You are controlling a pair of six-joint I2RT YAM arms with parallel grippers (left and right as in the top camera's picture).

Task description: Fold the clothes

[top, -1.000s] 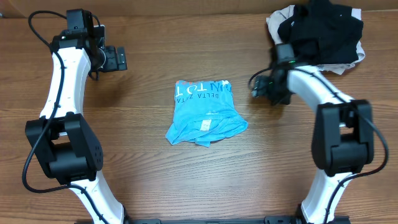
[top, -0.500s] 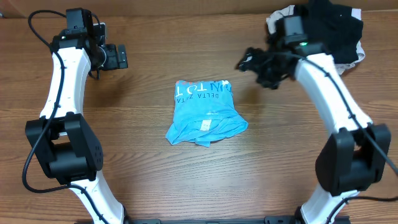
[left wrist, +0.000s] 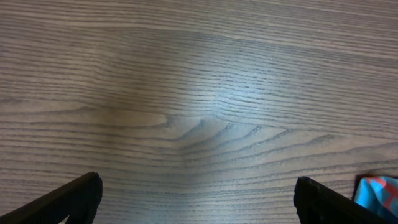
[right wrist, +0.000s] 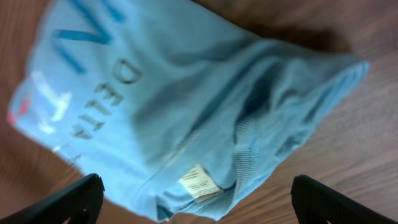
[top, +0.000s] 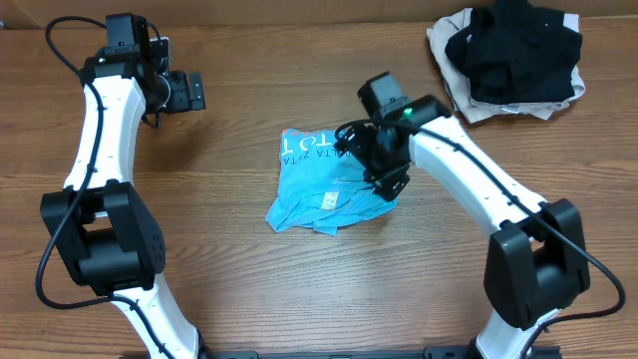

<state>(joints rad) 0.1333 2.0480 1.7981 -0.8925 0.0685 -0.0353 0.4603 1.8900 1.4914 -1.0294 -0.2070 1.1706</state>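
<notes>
The light sky-blue T-shirt [top: 317, 184] lies folded into a small bundle at the table's middle, lettering facing up. In the right wrist view the shirt [right wrist: 186, 106] fills the frame, with a white neck label showing. My right gripper [top: 384, 168] hovers over the shirt's right edge, fingers wide open and empty [right wrist: 196, 202]. My left gripper [top: 194, 93] is open and empty at the far left, well away from the shirt; its wrist view shows bare wood between the fingertips [left wrist: 198, 199] and a corner of the shirt [left wrist: 378, 191] at the lower right.
A pile with a black garment [top: 518, 45] on a beige garment [top: 464, 95] sits at the back right corner. The wooden table [top: 249, 289] surrounds the shirt.
My right arm has swung from beside the back-right pile leftward and forward to above the shirt's right edge. The left arm and the shirt have not moved.
</notes>
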